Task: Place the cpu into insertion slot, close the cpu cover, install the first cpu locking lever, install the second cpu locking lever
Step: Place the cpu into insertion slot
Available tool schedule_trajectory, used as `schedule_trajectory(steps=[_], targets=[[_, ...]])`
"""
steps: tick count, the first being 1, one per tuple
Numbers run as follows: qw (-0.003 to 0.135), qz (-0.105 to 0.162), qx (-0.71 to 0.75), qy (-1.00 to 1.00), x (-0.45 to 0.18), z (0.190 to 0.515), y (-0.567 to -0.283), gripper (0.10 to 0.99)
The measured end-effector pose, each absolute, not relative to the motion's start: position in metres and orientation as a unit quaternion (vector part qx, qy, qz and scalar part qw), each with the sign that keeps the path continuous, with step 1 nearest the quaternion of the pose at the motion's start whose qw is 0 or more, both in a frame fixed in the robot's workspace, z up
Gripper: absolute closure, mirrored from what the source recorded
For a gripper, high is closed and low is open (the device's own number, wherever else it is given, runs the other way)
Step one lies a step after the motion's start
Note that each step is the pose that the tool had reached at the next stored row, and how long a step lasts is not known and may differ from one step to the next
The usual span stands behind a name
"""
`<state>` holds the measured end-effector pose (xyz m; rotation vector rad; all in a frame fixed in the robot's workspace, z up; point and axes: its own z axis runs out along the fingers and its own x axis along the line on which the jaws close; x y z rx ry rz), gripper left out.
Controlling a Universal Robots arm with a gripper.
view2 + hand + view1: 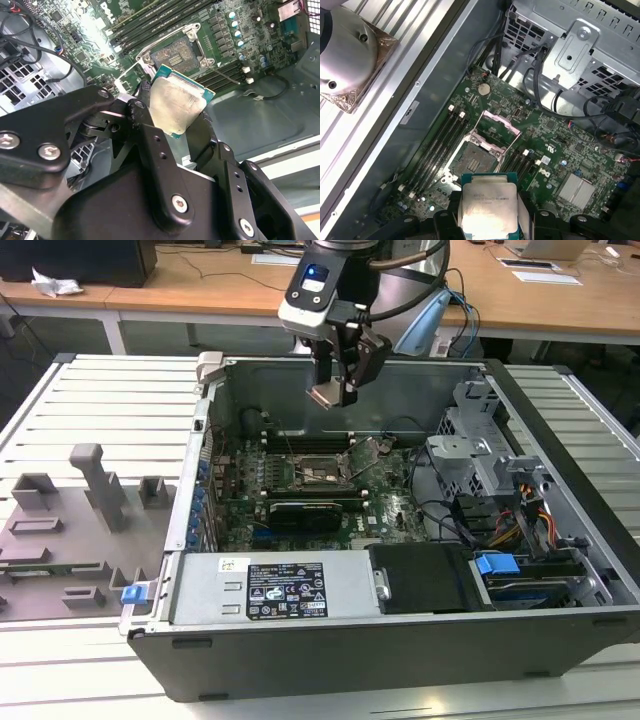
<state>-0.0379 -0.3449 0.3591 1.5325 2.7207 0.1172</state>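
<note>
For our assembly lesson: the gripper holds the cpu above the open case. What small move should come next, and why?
Probably a short descent toward the insertion slot. The gripper grips the cpu high above the board in the exterior view; the slot looks empty and the cpu cover stands tipped open, so the way seems clear.

One cpu point(487, 207), one insertion slot point(476, 161), one cpu cover point(497, 118), one circuit board point(555, 150), one computer case point(400, 652).
</note>
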Motion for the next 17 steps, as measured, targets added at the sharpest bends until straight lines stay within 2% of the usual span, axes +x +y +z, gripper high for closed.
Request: schedule_trajectory(steps=[10, 17], targets=[[0.002, 0.033, 0.515, 0.857, -0.0373, 0.3574, -0.3447, 0.557], [0.005, 0.033, 0.556, 0.83, -0.0372, 0.3525, -0.3447, 0.557]])
